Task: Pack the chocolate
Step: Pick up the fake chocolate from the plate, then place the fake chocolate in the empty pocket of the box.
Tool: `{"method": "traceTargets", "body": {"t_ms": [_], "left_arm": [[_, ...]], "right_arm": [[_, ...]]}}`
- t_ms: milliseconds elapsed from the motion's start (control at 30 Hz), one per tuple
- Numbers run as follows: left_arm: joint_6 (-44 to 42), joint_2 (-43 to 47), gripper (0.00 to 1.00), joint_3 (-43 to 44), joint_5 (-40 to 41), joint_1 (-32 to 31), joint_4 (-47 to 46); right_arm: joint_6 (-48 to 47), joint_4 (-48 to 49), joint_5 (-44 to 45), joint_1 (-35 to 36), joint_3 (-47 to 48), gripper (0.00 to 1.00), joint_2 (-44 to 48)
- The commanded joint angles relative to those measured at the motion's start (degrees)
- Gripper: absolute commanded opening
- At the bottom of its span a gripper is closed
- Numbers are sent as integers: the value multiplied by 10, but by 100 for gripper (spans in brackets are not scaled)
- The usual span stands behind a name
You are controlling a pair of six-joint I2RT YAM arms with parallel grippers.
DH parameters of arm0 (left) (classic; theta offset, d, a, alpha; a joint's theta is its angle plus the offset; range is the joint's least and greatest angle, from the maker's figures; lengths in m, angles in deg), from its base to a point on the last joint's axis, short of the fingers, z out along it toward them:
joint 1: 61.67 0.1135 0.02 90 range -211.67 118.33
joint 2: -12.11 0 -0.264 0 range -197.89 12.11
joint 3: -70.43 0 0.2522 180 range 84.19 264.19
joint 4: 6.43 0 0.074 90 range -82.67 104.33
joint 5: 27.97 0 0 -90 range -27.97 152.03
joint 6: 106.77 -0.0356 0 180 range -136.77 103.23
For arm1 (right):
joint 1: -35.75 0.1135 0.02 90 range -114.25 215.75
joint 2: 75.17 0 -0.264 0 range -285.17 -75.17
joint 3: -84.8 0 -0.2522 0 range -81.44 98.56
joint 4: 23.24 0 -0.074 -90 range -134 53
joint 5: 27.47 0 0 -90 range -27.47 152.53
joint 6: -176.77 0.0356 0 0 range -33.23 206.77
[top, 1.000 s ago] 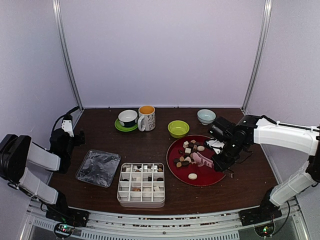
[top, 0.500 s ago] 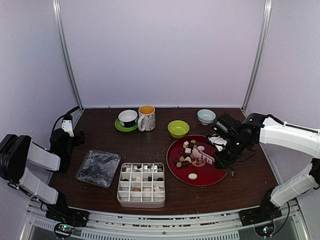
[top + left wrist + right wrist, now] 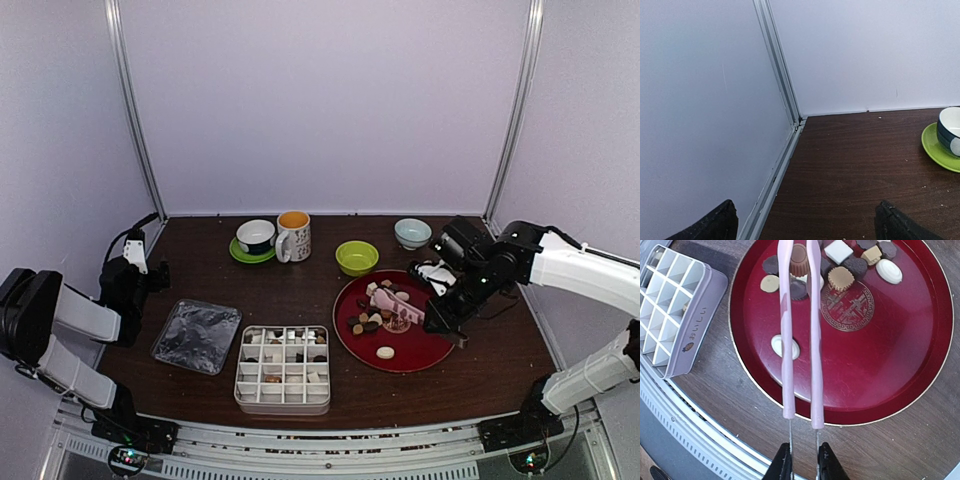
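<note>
In the right wrist view, the top edge cuts off the ends of the pink tongs (image 3: 787, 340) and part of the red plate (image 3: 880, 365). The left edge cuts the white box (image 3: 670, 305). Only the tips of the right gripper (image 3: 804, 457) show.

The left gripper (image 3: 805, 222) shows just two dark tips. The cup (image 3: 950, 131) and green saucer (image 3: 937, 150) run off the right side.

From the top, the chocolate (image 3: 371, 322) is too small to tell shapes.

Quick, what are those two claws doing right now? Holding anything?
Left gripper: open, holding nothing.
Right gripper: closed on the pink tongs.
</note>
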Motion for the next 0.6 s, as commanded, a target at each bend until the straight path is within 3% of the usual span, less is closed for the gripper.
{"method": "traceTargets", "body": {"t_ms": [0,133,367,567], "left_arm": [[-5,-3,98,9,-4,4,-21],[-5,-3,98,9,-4,4,-21],[-5,-3,98,9,-4,4,-21],[-5,-3,98,8,-4,4,-21]], "right_arm": [[-26,37,-38,3,11,16,20],[-57,94,-157,28,-1,17,28],[-87,96,-167,84,44,16,-30],[-52,166,-188,109,51,15,-59]]}}
